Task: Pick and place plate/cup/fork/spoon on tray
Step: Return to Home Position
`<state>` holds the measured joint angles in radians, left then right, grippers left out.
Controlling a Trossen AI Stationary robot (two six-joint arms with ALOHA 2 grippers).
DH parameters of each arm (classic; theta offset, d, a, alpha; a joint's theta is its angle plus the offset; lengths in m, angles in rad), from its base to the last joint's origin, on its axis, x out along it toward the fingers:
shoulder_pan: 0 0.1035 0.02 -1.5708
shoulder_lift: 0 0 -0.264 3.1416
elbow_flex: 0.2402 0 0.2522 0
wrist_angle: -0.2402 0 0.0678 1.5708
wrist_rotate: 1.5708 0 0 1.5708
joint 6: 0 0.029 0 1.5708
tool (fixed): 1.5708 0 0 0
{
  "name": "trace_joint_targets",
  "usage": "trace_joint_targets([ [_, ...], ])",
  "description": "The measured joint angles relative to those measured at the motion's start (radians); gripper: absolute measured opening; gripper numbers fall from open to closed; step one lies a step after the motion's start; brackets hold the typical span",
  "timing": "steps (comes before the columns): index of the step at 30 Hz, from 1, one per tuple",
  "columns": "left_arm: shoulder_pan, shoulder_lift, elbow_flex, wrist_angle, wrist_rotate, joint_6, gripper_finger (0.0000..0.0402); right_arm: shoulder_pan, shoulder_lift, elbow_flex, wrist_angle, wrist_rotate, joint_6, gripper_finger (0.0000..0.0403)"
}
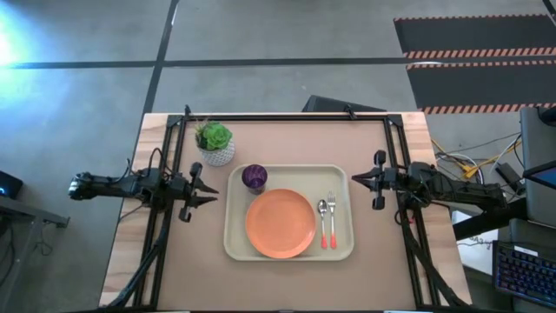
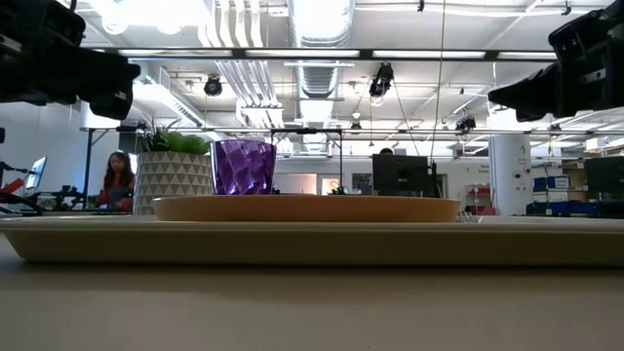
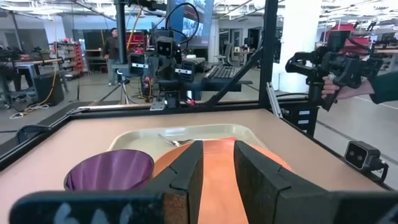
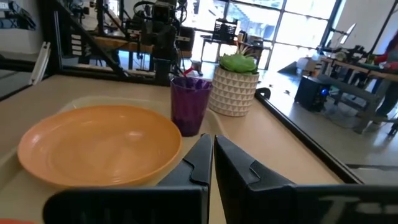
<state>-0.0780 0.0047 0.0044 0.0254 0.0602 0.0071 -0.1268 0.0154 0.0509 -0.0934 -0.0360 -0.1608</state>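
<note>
Tray (image 1: 295,176) lay between the arms, both clear of it — left gripper (image 1: 208,193) fingers parted, right gripper (image 1: 354,180) pinched together, empty.

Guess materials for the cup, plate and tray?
Cup: translucent purple, glossy, faceted; plastic or glass, light shows through. Plate: plain orange, smooth low sheen; probably plastic, possibly glazed ceramic. Tray: cream, matte, rounded moulded-looking rim; likely plastic.

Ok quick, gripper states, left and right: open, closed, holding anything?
Left gripper: open, empty, off the left side of the tray.
Right gripper: shut, empty, off the tray's right side.
</note>
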Motion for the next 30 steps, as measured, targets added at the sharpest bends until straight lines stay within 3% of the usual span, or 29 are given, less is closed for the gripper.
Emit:
trace_joint_targets([
  [30, 0.000, 0.024, 0.000, -0.002, -0.007, 0.000, 0.0073, 0.000, 0.000, 0.000, 0.002, 0.003, 0.056, 0.0009],
])
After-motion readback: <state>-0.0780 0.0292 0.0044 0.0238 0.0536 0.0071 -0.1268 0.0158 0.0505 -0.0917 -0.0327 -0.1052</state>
